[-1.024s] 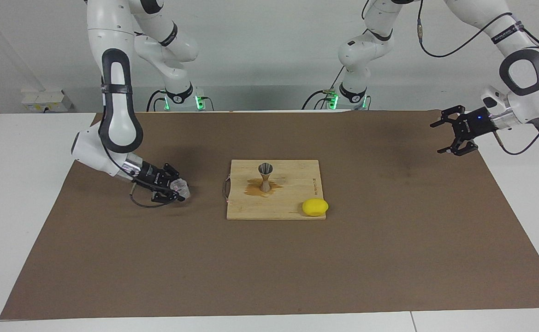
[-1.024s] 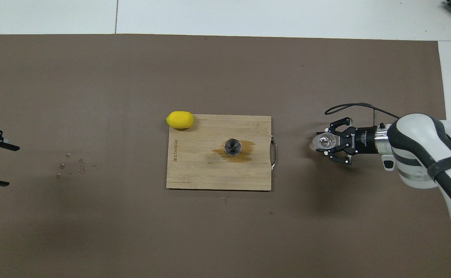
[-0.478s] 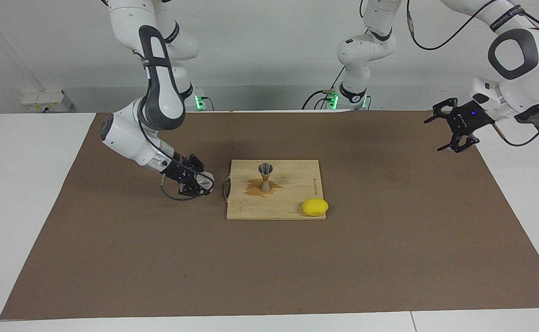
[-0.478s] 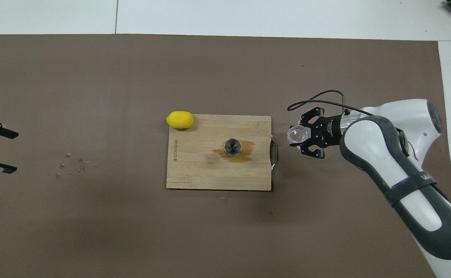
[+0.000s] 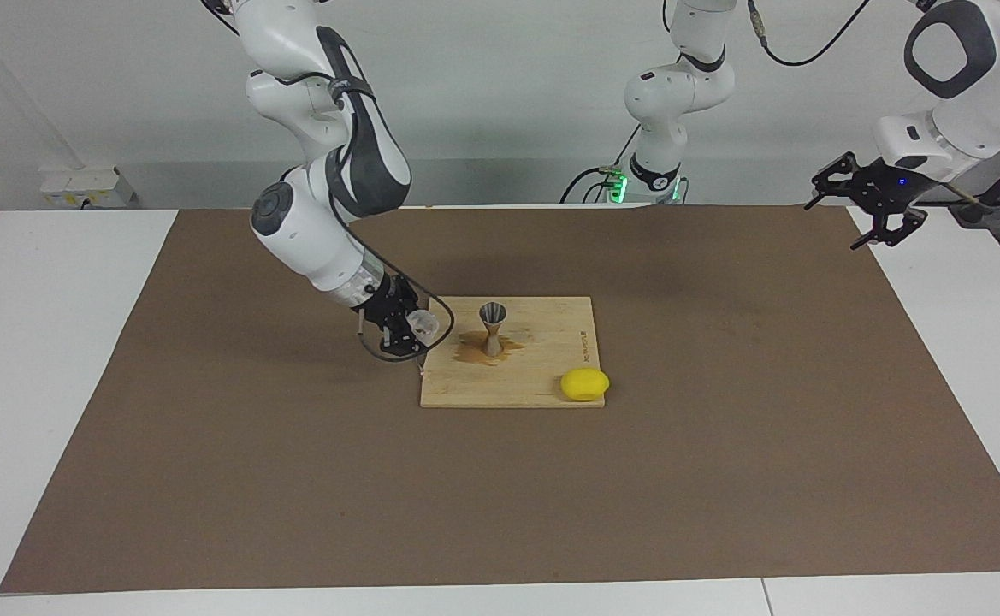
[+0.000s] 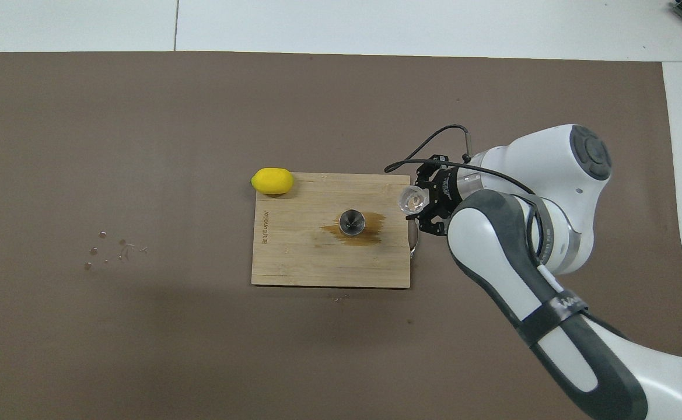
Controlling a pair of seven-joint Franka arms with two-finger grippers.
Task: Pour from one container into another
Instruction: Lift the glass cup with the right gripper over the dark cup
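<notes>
My right gripper (image 5: 417, 328) is shut on the small clear glass cup (image 5: 423, 322) and holds it, tilted, just above the handle edge of the wooden cutting board (image 5: 542, 329). In the overhead view the cup (image 6: 411, 200) sits in the right gripper (image 6: 418, 202) over the board's (image 6: 305, 259) edge. The grey metal jigger (image 5: 492, 328) stands upright on the board, a short way from the cup, also seen from overhead (image 6: 352, 221). My left gripper (image 5: 837, 218) is open, empty and raised over the mat's edge at the left arm's end.
A brown wet stain (image 6: 373, 226) spreads on the board around the jigger. A yellow lemon (image 5: 584, 384) lies at the board's corner farthest from the robots. A few droplets (image 6: 107, 252) lie on the brown mat toward the left arm's end.
My right gripper has carried the cup across the mat to the board's handle edge, closer to the jigger. My left gripper has risen and pulled back toward the table's end.
</notes>
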